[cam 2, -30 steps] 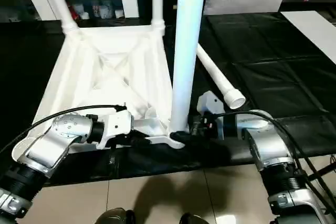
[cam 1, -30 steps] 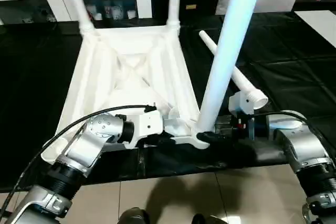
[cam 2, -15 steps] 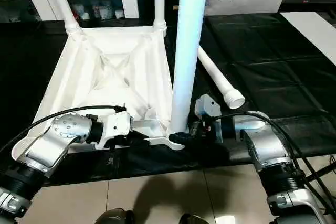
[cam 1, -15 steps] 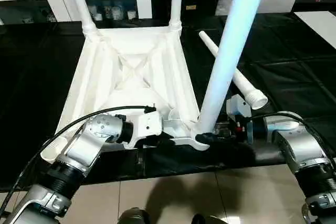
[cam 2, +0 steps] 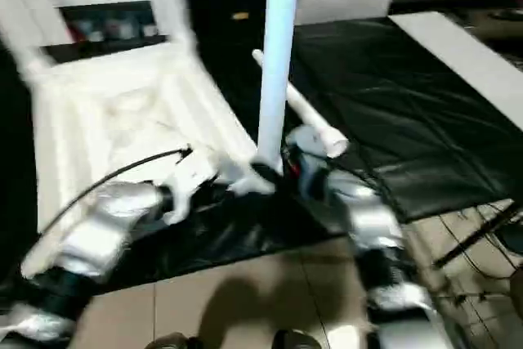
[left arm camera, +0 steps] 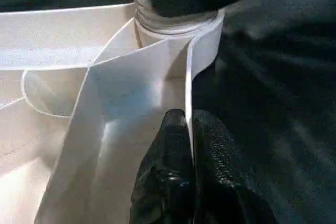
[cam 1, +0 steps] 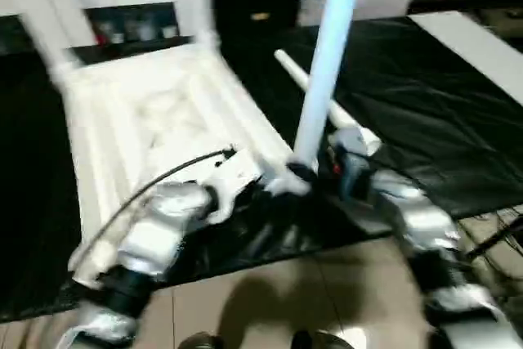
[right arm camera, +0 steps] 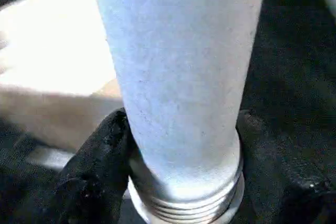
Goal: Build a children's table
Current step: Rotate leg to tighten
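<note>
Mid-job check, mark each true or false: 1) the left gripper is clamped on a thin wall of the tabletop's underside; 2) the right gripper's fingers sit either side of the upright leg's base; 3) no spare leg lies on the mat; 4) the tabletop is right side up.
1) True: the left gripper pinches a thin rib of the white plastic tabletop.
2) True: the right gripper straddles the upright white round leg.
3) False: a loose white leg lies on the black mat.
4) False: its ribbed underside faces up.
</note>
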### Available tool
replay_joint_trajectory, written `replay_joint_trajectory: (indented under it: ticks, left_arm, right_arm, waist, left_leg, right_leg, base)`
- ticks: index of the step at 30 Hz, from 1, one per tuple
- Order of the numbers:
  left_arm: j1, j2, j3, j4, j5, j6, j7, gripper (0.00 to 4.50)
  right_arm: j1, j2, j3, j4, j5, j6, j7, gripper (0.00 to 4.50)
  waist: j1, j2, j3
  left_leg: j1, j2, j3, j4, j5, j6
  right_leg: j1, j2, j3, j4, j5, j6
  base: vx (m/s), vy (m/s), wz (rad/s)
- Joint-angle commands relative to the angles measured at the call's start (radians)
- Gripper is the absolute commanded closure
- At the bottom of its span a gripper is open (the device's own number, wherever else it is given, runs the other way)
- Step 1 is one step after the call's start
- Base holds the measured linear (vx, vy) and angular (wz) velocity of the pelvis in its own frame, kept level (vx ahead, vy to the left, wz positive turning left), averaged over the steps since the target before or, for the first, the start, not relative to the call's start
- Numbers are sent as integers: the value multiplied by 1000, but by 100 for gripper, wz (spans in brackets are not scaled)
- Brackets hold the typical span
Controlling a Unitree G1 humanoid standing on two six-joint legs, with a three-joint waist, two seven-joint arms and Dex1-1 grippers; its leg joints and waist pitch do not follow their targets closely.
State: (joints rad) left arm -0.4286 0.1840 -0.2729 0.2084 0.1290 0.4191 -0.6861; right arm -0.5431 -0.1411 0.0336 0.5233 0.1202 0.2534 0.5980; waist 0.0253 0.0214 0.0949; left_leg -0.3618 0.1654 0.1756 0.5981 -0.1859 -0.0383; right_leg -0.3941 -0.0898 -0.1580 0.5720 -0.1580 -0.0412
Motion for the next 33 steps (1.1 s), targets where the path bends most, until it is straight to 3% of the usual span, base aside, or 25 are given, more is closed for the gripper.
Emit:
replay_joint_trajectory:
  ticks: [1, 3, 5, 9, 12, 19, 25, 33]
  left_arm:
    - [-35, -78, -30, 18, 4, -8, 107, 450]
    - [-49, -97, -39, 29, 16, 1, 131, 450]
    - [-55, -104, -43, 32, 22, 10, 142, 450]
    - [-54, -101, -40, 17, 41, 48, 150, 450]
    - [-48, -92, -38, 17, 47, 44, 147, 450]
    - [-36, -13, -40, 33, 33, -64, 76, 450]
    - [-23, 82, -58, 65, 17, -181, -49, 450]
    - [3, 201, -105, 50, -44, -328, -282, 450]
  right_arm:
    - [-31, 86, 38, 30, 16, 38, -76, 185]
    - [-43, 102, 28, 46, 12, 44, -113, 185]
    - [-42, 104, 28, 46, 8, 34, -107, 129]
    - [-23, 104, -7, 18, 24, 8, -92, 97]
    - [-16, 86, -10, 21, 19, -18, -90, 69]
    - [58, -16, -17, -76, 48, -61, 66, 21]
    - [97, -142, -5, -128, 71, -120, 261, 10]
    - [89, -267, 19, -138, 97, -126, 466, 10]
  waist:
    - [-2, -14, -59]
    - [2, -8, -67]
    - [6, -7, -71]
    - [17, -9, -79]
    - [20, -6, -83]
    - [36, -5, -88]
    - [41, -7, -85]
    - [51, -6, -95]
  left_leg:
    - [17, 54, -43, -62, -333, 21]
    - [14, 68, -46, -73, -332, 35]
    - [12, 74, -44, -76, -322, 39]
    - [3, 76, -37, -75, -225, 62]
    - [1, 75, -33, -71, -192, 74]
    - [-5, 75, -32, -69, -162, 96]
    - [-1, 70, -31, -66, -212, 92]
    - [2, 77, -30, -65, -200, 87]
  right_leg:
    - [42, -92, 45, -133, -675, 4]
    - [46, -92, 52, -122, -575, -17]
    - [45, -93, 61, -111, -500, -49]
    - [51, -97, 79, -83, -340, -127]
    - [54, -97, 81, -76, -296, -154]
    - [57, -92, 79, -74, -307, -136]
    - [54, -92, 77, -89, -409, -98]
    - [53, -91, 79, -76, -359, -134]
  base:
    - [0, 0, 0]
    - [0, 0, 0]
    - [0, 0, 0]
    - [0, 0, 0]
    - [0, 0, 0]
    - [0, 0, 0]
    - [0, 0, 0]
    - [0, 0, 0]
